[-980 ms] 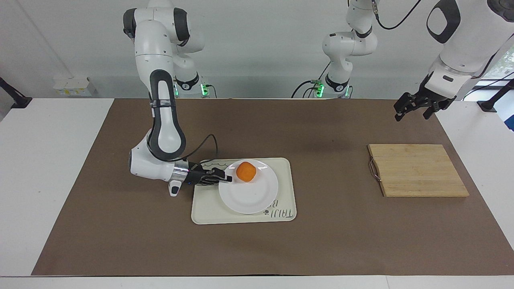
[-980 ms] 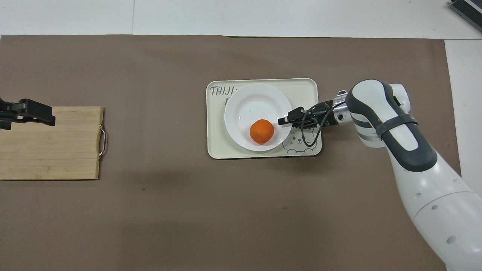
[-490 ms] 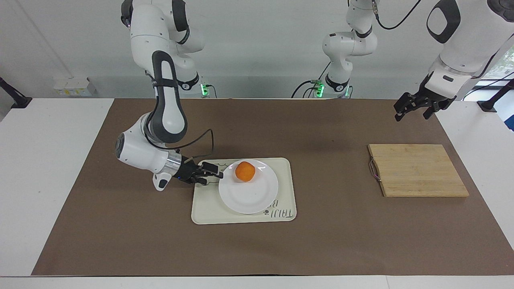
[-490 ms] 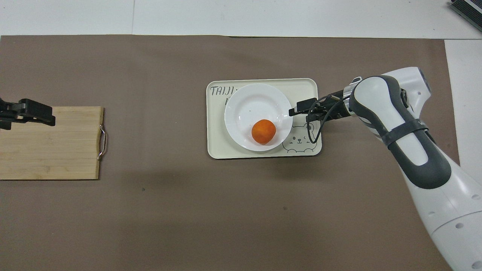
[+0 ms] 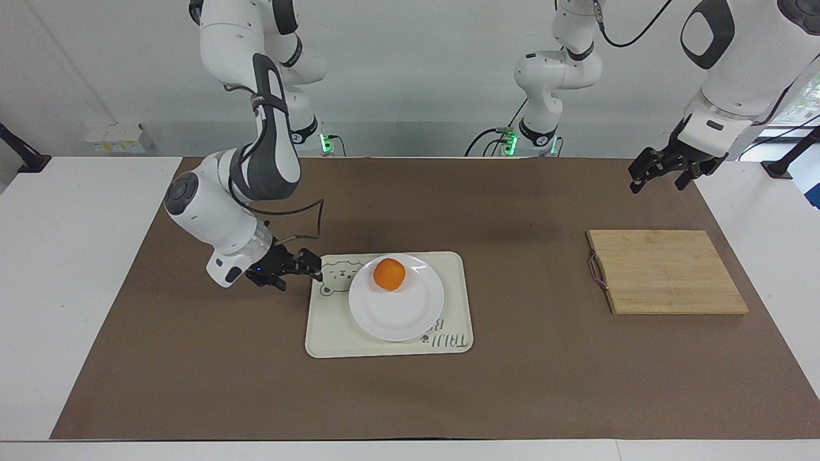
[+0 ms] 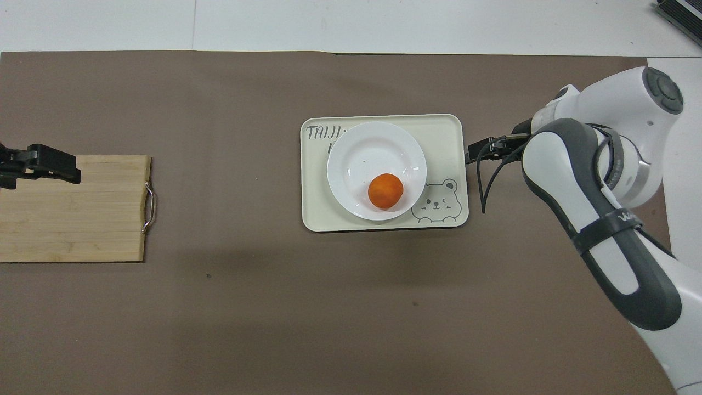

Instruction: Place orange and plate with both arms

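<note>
The white plate (image 5: 396,307) (image 6: 373,148) lies on a cream tray (image 5: 327,333) (image 6: 444,131) at mid-table. On the plate, at the part nearest the robots, rests the orange (image 5: 389,273) (image 6: 385,191). My right gripper (image 5: 310,266) (image 6: 470,153) hovers low just off the tray's edge toward the right arm's end; it is open, holds nothing and is clear of the plate. My left gripper (image 5: 656,184) (image 6: 66,164) hangs open and empty in the air over the wooden cutting board, and that arm waits.
A wooden cutting board (image 5: 666,272) (image 6: 82,219) with a metal handle lies toward the left arm's end. A brown mat (image 5: 512,384) covers the table. Two smaller white arms (image 5: 544,96) with green lights stand at the robots' edge.
My right gripper has let go of the plate's rim, opened, and drawn back off the tray toward the right arm's end, lifting a little. Plate and orange stay put. The left arm has not moved.
</note>
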{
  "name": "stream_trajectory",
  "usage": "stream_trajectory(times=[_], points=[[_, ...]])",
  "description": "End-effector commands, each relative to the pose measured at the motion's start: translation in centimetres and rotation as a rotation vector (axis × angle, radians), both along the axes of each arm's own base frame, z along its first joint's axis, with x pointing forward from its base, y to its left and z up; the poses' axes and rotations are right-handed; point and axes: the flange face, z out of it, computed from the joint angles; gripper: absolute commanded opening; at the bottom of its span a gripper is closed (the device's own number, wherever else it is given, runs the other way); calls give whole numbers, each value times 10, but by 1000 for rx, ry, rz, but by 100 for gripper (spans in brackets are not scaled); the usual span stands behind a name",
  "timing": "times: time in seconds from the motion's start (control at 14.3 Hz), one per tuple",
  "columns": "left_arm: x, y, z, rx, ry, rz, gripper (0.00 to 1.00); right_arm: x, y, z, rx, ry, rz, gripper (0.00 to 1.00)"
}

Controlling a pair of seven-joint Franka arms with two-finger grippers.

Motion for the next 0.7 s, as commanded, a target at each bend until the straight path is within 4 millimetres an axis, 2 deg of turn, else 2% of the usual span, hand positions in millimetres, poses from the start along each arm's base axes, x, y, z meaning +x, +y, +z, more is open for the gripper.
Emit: stream_trajectory(times=[0.0, 0.21, 0.42, 0.63], points=[[1, 1, 3, 19, -11, 11, 100, -17, -11, 27, -86, 35, -55, 100], [1, 1, 3, 19, -11, 11, 100, -35, -32, 52, -121, 87, -95, 100], [1, 1, 3, 19, -11, 11, 100, -48, -72, 72, -150, 105, -124, 100], [1, 1, 3, 19, -11, 11, 100, -61, -88, 111, -197, 61, -135, 100]])
